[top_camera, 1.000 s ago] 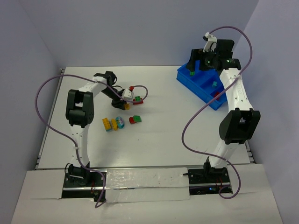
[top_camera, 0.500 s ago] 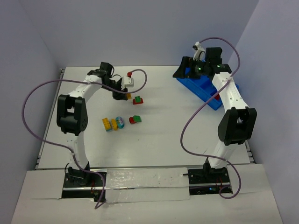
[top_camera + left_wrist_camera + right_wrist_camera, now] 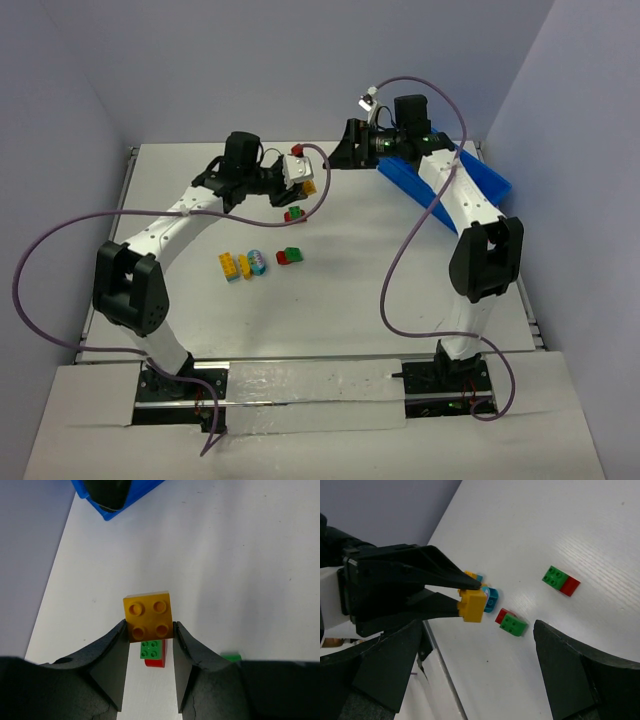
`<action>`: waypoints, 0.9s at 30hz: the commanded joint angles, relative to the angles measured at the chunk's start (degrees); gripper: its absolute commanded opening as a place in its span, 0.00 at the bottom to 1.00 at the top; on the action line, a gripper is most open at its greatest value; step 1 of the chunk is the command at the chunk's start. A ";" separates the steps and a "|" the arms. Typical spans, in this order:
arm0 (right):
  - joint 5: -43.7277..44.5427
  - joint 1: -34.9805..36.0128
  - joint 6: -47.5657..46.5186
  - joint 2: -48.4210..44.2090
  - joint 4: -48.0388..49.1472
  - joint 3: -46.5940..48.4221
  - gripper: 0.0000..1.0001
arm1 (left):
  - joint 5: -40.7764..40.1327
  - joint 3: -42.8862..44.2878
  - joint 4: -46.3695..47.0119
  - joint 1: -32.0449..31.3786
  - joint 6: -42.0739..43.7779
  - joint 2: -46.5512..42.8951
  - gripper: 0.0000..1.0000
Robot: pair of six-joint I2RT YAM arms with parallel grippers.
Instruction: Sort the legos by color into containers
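My left gripper (image 3: pixel 304 184) is shut on a yellow lego (image 3: pixel 149 616) and holds it above the table near the back middle. Directly below it stands a green-on-red lego (image 3: pixel 152 653), which also shows from above (image 3: pixel 294 213). My right gripper (image 3: pixel 348 150) hangs open and empty just right of the left one, facing it. In the right wrist view the held yellow lego (image 3: pixel 472 605) sits between its fingers (image 3: pixel 385 670). The blue bin with the containers (image 3: pixel 488 181) lies at the back right, largely hidden by the right arm.
Another green and red lego (image 3: pixel 291 256) and a row of yellow, orange and light blue legos (image 3: pixel 243 264) lie left of centre. The right wrist view shows a light blue lego (image 3: pixel 490 600) behind the held one. The table's back edge runs close behind both grippers.
The left arm has risen and swung right and back with the yellow lego in its grip. The right arm has swung left, away from the bin, towards the left gripper.
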 commanded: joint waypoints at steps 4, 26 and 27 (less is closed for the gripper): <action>-5.49 2.62 -2.32 0.66 -0.09 2.20 0.97 | -1.16 0.74 9.20 -0.07 -6.80 -2.40 0.00; -11.89 4.28 4.22 2.85 6.38 0.93 0.56 | -2.00 -2.12 15.16 -3.24 -4.82 -5.93 0.00; -12.17 4.29 4.48 2.75 6.96 0.67 0.49 | -2.09 -2.21 15.50 -3.32 -4.89 -5.94 0.00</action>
